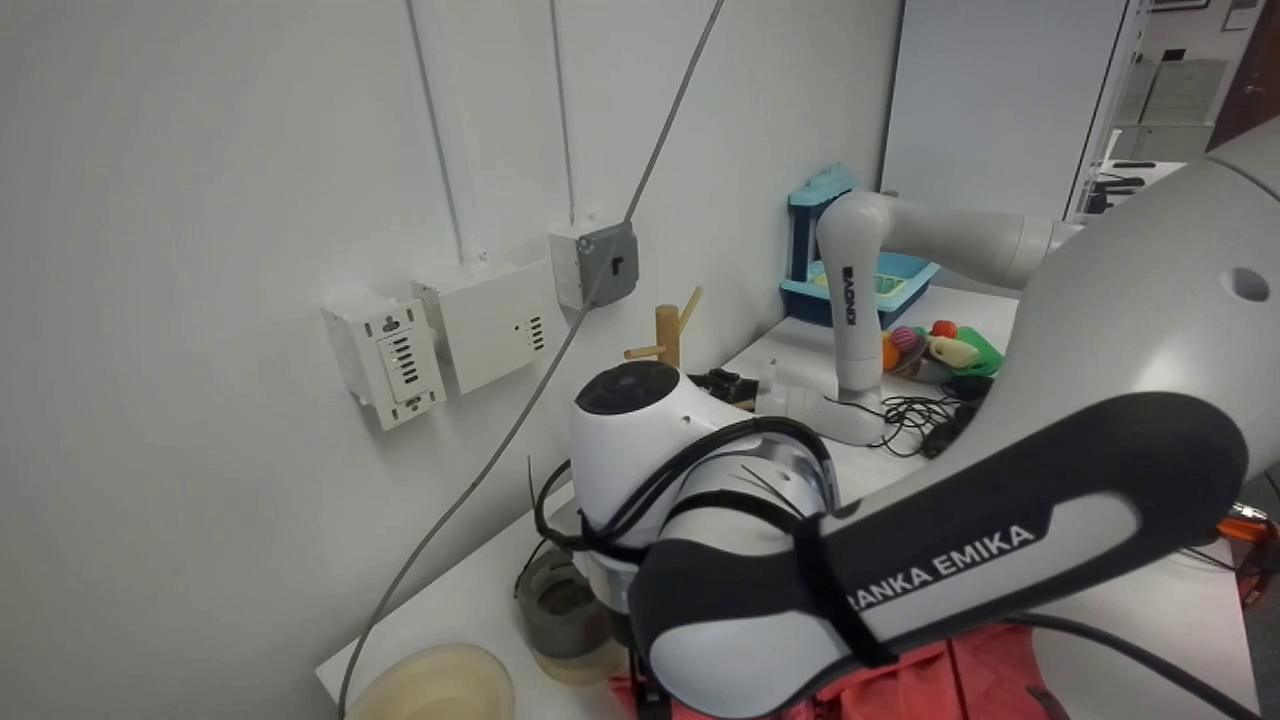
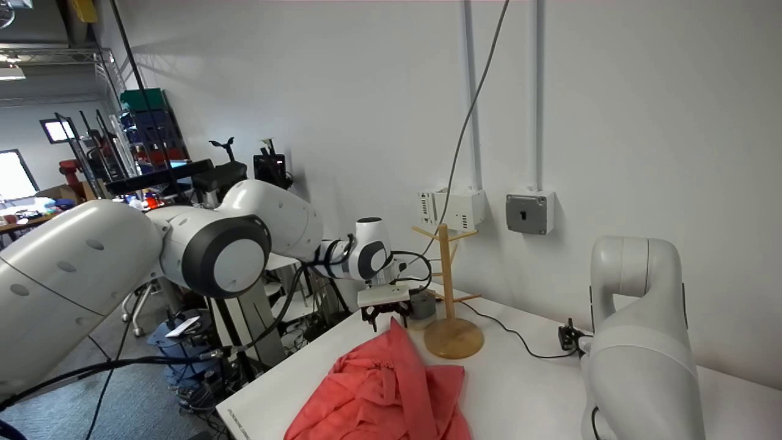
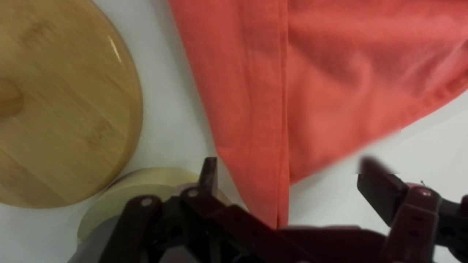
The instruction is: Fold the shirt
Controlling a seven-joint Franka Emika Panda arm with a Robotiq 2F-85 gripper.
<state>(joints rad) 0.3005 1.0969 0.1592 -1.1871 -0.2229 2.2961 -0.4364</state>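
The shirt (image 2: 379, 391) is a wrinkled coral-red heap on the white table, with a narrow folded end pointing at the gripper. In an exterior view only part of the shirt (image 1: 940, 675) shows below the arm. My gripper (image 2: 388, 322) is open above the table at that end. In the wrist view the shirt (image 3: 252, 91) runs down between the spread fingers of the gripper (image 3: 289, 164), and its tip passes behind the dark gripper body. Neither fingertip is closed on the cloth. In the exterior view with the shirt's front part, the arm hides most of the gripper.
A wooden peg stand (image 2: 455, 339) stands close beside the shirt; its round base (image 3: 73, 109) is left in the wrist view. A grey-and-beige container (image 1: 570, 620) is near the gripper. A beige bowl (image 1: 440, 690) lies at the table edge. A Kinova arm (image 2: 641, 348) stands further along.
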